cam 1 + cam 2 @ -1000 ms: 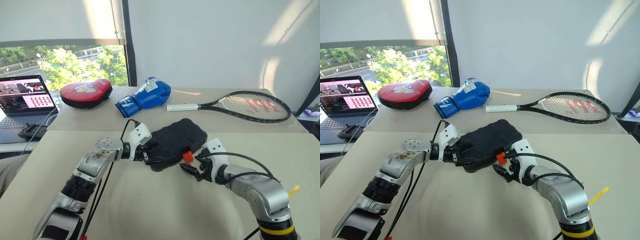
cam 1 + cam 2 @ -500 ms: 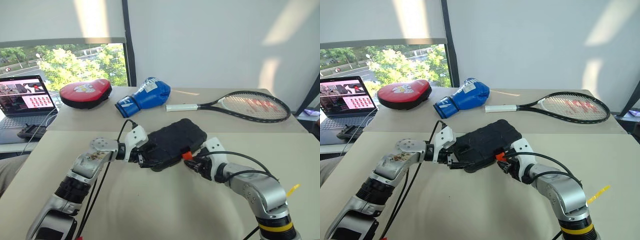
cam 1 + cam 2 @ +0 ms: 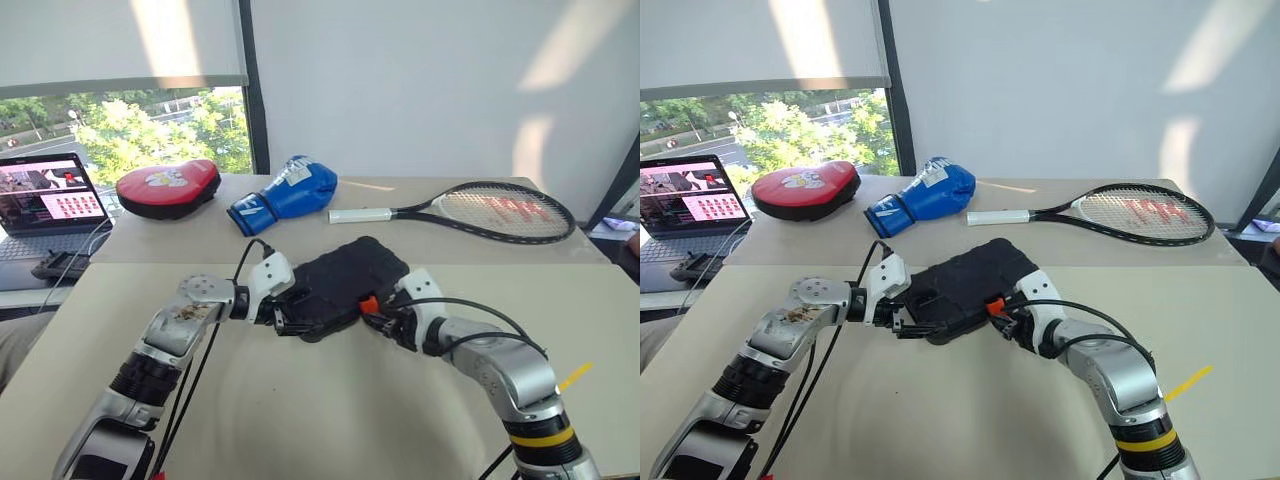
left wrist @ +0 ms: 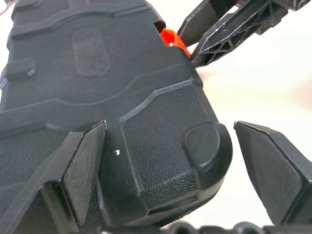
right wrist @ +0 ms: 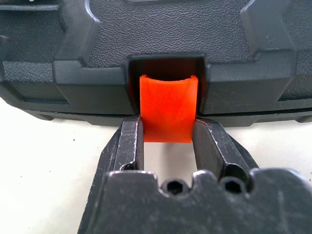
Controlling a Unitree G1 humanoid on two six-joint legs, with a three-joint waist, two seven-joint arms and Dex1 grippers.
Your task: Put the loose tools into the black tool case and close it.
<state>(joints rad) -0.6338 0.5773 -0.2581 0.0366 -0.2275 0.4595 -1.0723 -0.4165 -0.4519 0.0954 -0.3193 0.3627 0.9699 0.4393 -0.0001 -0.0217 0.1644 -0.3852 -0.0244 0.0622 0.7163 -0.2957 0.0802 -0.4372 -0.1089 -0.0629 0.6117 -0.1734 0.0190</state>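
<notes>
Orange plastic latch [image 5: 168, 114] of the closed black moulded case [image 3: 350, 281], mid-frame, is now pinched by our right end effector [image 5: 168, 141], open a second ago. Our left end effector [image 4: 170, 170] stays spread around the case corner; we judge latching underway.

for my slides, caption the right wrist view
Right end effector pinching the orange latch on the closed black case.

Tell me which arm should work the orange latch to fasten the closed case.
Right. The right pincer already has its fingers on either side of the orange latch on the black tool case. The left pincer stands open around the case's corner, away from the latch, better suited to steadying it.
</notes>
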